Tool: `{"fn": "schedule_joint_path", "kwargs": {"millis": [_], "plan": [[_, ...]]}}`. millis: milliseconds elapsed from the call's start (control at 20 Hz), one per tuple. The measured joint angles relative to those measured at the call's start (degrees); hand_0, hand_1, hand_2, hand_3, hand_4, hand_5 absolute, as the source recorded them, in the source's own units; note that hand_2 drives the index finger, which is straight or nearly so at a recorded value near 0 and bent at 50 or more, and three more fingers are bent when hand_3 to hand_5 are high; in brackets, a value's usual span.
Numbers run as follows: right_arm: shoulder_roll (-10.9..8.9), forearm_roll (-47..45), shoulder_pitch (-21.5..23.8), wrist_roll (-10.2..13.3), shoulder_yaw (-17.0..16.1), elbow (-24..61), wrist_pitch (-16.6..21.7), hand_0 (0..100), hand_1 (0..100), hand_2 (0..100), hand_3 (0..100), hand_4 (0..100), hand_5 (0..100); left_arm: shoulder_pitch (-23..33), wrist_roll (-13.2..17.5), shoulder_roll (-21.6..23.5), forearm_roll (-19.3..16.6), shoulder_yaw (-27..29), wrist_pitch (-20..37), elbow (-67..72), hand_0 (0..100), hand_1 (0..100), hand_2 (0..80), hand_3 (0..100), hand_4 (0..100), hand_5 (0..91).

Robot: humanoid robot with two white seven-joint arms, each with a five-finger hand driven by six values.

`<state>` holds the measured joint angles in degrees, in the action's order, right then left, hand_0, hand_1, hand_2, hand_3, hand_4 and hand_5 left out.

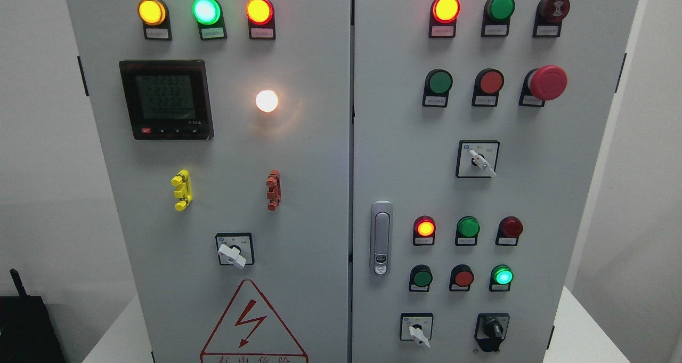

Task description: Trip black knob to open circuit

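Here, in the head view, neither robot hand is showing, so their state cannot be told. The black rotary knob (493,329) is sitting at the lower right of the right cabinet door (575,192), its pointer standing roughly upright; whether that means tripped or closed is not settled by this view. The white selector switch (417,333) is sitting near its left, and the green lit lamp (502,276) just above, so a reaching hand is risking catching the wrong control or slipping off the small knob.
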<state>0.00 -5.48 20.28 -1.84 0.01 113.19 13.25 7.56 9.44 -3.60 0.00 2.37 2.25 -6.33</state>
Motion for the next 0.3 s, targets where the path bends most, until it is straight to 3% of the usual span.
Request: {"fn": "schedule_joint_path", "kwargs": {"millis": [300], "plan": [[0.0, 0.0, 0.3, -0.1, 0.0, 0.3, 0.0, 0, 0, 0, 0, 0, 0, 0.0, 0.0, 0.0, 0.0, 0.0, 0.0, 0.0, 12, 39, 0.0, 0, 0, 0.0]]}}
